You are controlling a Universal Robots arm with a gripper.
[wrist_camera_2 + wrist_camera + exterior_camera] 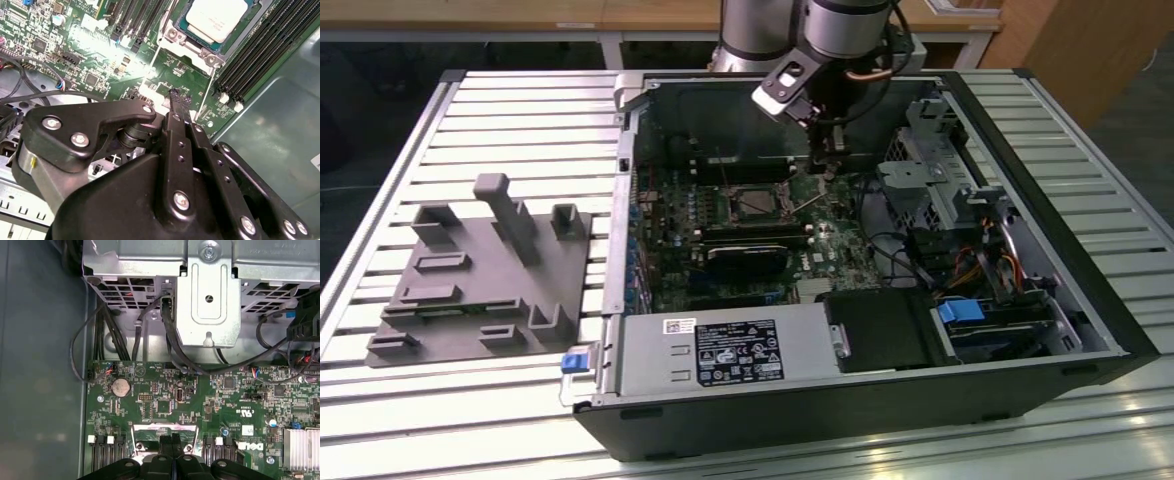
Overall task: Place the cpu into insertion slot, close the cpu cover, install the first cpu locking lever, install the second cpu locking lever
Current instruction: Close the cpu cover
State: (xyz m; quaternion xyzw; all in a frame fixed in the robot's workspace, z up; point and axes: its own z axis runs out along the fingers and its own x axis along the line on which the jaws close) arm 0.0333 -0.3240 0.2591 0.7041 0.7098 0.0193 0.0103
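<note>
One empty gripper (176,94), pinched shut, hovers beside the cpu (218,17); I'd press its locking lever (210,85) down slowly, squarely.

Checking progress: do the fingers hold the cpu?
No, in the second wrist view the cpu lies in the insertion slot, apart from the fingers.

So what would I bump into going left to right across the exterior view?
Grey plastic stand → silver case edge → insertion slot → gripper → metal drive cage.
</note>
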